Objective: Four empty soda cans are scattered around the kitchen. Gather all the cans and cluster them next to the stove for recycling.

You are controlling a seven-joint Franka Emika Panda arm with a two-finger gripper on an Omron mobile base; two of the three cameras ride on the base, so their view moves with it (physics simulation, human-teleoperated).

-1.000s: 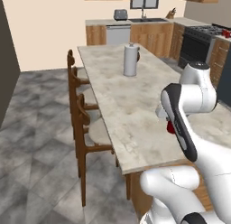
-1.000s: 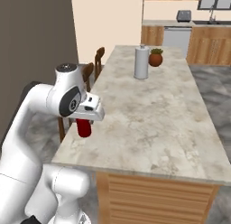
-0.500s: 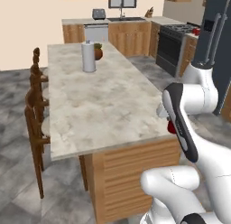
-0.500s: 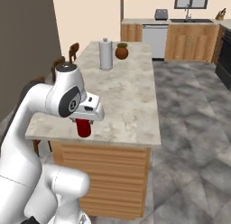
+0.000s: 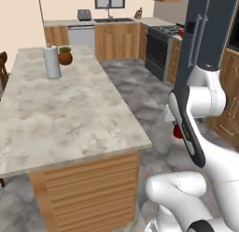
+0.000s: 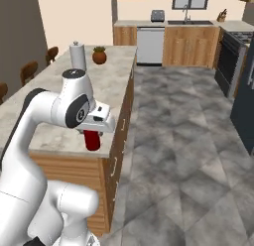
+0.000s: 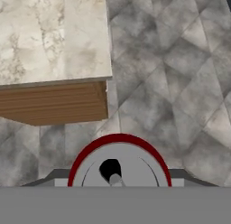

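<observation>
- Grey stone-patterned floor tiles run between a long marble-topped kitchen island (image 5: pixel 70 114) with wooden sides and a far wall of wooden cabinets.
- On the island's far end stand a tall grey-white cylinder (image 5: pixel 52 61) and, just beside it, a small potted plant (image 5: pixel 65 56).
- At the far right of the room sits the stove (image 5: pixel 161 47), black, set between wooden cabinets, well apart from the robot.
- The white arm is folded close to its body, and its gripper (image 6: pixel 92 136) is clamped around a red soda can (image 6: pixel 91 140), held upright off the island's near corner, above the floor.
- From the camera on the hand, the soda can's silvery top and red rim (image 7: pixel 119 166) sit between the fingers, with the island's corner and floor tiles beyond.
- Judging by this, the step in hand is carrying one can toward the stove.
- The next move likely calls for driving the base across the open floor to the stove, then reaching out to set the can upright on the counter beside it.
</observation>
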